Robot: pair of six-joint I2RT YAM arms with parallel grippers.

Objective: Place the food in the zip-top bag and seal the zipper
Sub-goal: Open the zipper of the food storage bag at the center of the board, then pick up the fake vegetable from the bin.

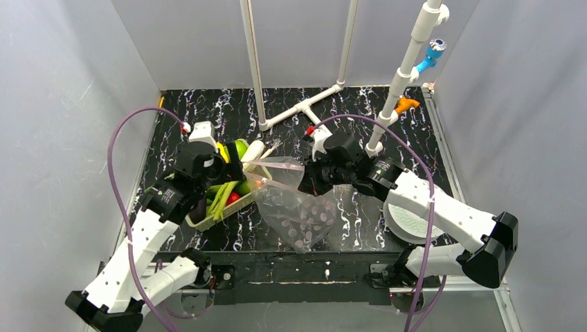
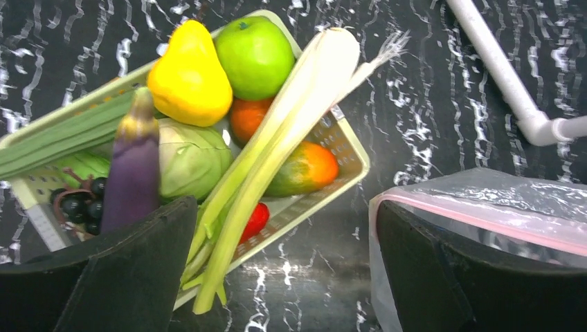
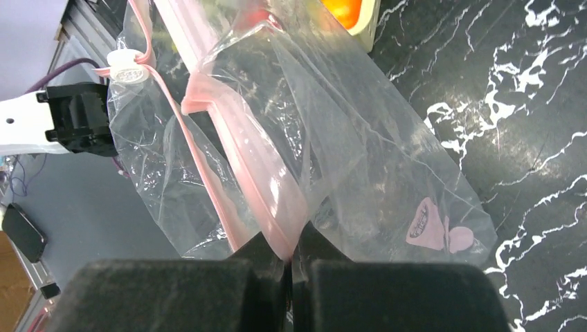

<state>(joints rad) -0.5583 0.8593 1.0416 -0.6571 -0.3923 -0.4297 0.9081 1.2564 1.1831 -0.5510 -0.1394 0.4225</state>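
1. Locate the zip-top bag (image 1: 299,214). It drapes toward the near edge of the surface (image 1: 360,232), and no food is visible inside it.
2. Check the right pincer (image 3: 291,257). Its jaws are clamped tight on the bag at the zipper (image 3: 239,138), the pinkish strip along the mouth. This grip appears meant to keep the mouth raised and turned toward the basket, so that items can be fed in.
3. Check the left pincer (image 2: 284,270). Its jaws are spread wide and hold nothing. It hovers over the basket (image 2: 349,149), which suits picking a first item.
4. Confirm that the food lies in the basket, just left of the bag mouth.
   - The leek (image 2: 291,117) rests diagonally on top.
   - Around it are the green apple (image 2: 255,55), yellow pear (image 2: 188,72), eggplant (image 2: 135,173) and grapes (image 2: 79,206).
   - Judge the leek the least obstructed pick.
5. Note the white pipe frame (image 1: 304,107) at the far side, well apart from the work.
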